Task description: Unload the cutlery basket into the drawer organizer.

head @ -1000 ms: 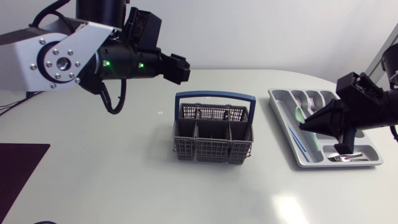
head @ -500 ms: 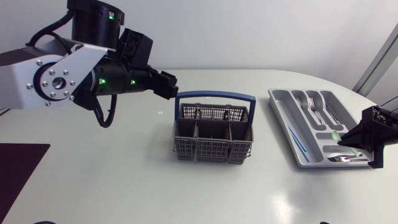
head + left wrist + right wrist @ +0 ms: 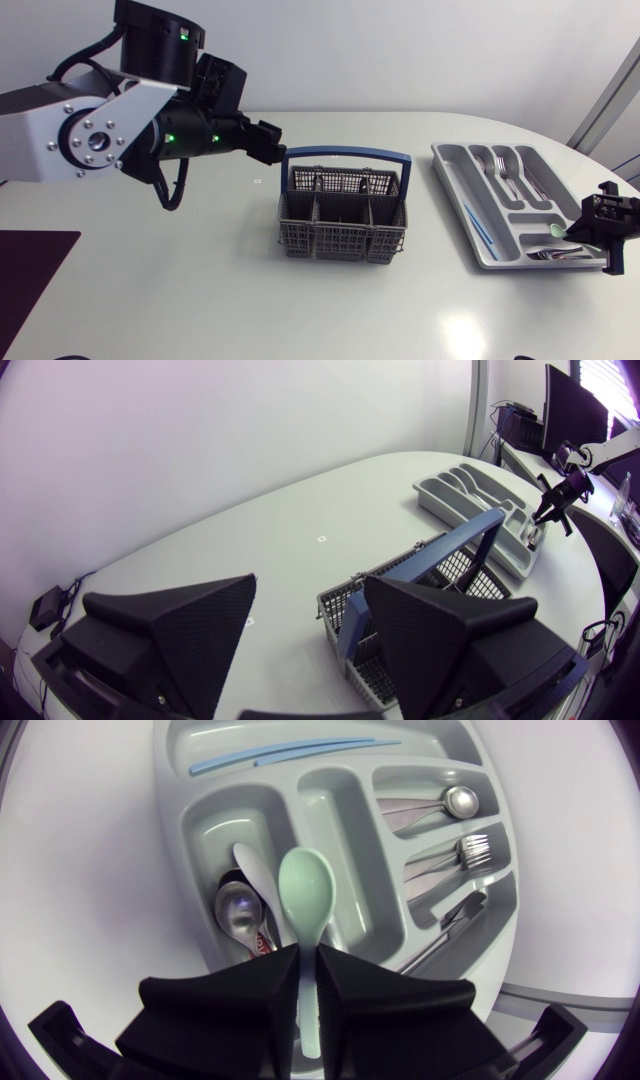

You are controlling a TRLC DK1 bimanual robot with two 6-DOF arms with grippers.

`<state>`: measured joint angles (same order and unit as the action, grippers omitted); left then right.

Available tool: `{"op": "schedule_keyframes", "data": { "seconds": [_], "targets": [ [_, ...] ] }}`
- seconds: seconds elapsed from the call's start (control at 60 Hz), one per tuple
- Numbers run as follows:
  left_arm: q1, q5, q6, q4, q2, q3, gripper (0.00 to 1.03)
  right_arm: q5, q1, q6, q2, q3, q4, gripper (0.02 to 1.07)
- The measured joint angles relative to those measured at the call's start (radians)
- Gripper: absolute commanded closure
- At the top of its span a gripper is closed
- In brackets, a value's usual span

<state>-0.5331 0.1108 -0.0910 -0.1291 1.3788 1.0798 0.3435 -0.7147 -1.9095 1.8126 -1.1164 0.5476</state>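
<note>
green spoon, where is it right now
Right wrist view: the green spoon is clamped in the right gripper over the drawer organizer's end compartment, beside a white spoon.

Cutlery basket set mid-desk, drawer organizer at its 3 o'clock.
The left pincer is held, fingers apart, at the basket's 10 o'clock. The right pincer is found at the organizer's 4 o'clock corner, a spoon clamped between its fingers over that corner's compartment.

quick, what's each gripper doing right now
Left gripper: open, empty.
Right gripper: shut on the pale green plastic spoon.
</note>
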Motion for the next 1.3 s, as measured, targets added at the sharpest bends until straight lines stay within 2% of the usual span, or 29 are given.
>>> {"op": "schedule_keyframes", "data": {
  "seconds": [0.05,0.117,0.15,0.167,0.217,0.283,0.383,0.45,0.517,0.533,0.7,0.867,1.017,1.05,1.133,1.3],
  "targets": [
    [0.0,0.0,0.0,0.0,0.0,-0.008,0.26,-0.014,0.0,-0.014,0.008,0.023,-0.01,0.94],
    [0.001,0.0,0.0,0.0,0.0,-0.016,0.26,-0.027,0.0,-0.029,0.007,0.061,-0.023,0.82],
    [0.003,0.0,-0.001,0.001,0.0,-0.02,0.26,-0.027,0.0,-0.035,0.007,0.082,-0.048,0.75],
    [0.006,0.0,-0.006,0.001,0.0,-0.023,0.26,-0.03,0.001,-0.037,0.007,0.094,-0.062,0.65],
    [0.012,0.0,-0.013,0.003,0.0,-0.03,0.26,-0.027,0.002,-0.037,0.001,0.111,-0.087,0.5],
    [0.024,0.0,-0.016,0.005,0.0,-0.04,0.26,-0.027,0.006,-0.035,-0.017,0.117,-0.1,0.35],
    [0.041,0.0,-0.023,0.006,0.0,-0.059,0.27,-0.022,0.007,-0.002,-0.061,0.121,-0.096,0.24],
    [0.051,0.0,-0.032,0.006,0.0,-0.072,0.27,-0.004,0.014,0.049,-0.11,0.125,-0.087,0.21],
    [0.063,-0.001,-0.043,0.006,0.0,-0.088,0.32,0.012,0.039,0.117,-0.169,0.126,-0.066,0.21],
    [0.066,-0.001,-0.045,0.006,0.0,-0.092,0.37,0.018,0.047,0.132,-0.181,0.126,-0.061,0.21],
    [0.111,-0.058,-0.064,0.007,0.0,-0.138,0.57,0.057,0.174,0.353,-0.292,0.127,-0.009,0.24],
    [0.126,-0.085,-0.085,0.034,0.011,-0.149,0.74,0.094,0.361,0.588,-0.348,0.186,-0.01,0.51],
    [0.126,-0.109,-0.116,0.047,0.06,-0.149,0.92,0.097,0.56,0.82,-0.348,0.244,-0.126,0.88],
    [0.124,-0.111,-0.121,0.048,0.074,-0.149,0.95,0.097,0.598,0.864,-0.345,0.248,-0.142,0.94],
    [0.117,-0.114,-0.138,0.051,0.111,-0.149,0.99,0.093,0.682,0.957,-0.33,0.249,-0.179,0.97],
    [0.1,-0.128,-0.18,0.051,0.167,-0.15,1.0,0.053,0.791,1.078,-0.287,0.249,-0.231,1.0]
  ]
}}
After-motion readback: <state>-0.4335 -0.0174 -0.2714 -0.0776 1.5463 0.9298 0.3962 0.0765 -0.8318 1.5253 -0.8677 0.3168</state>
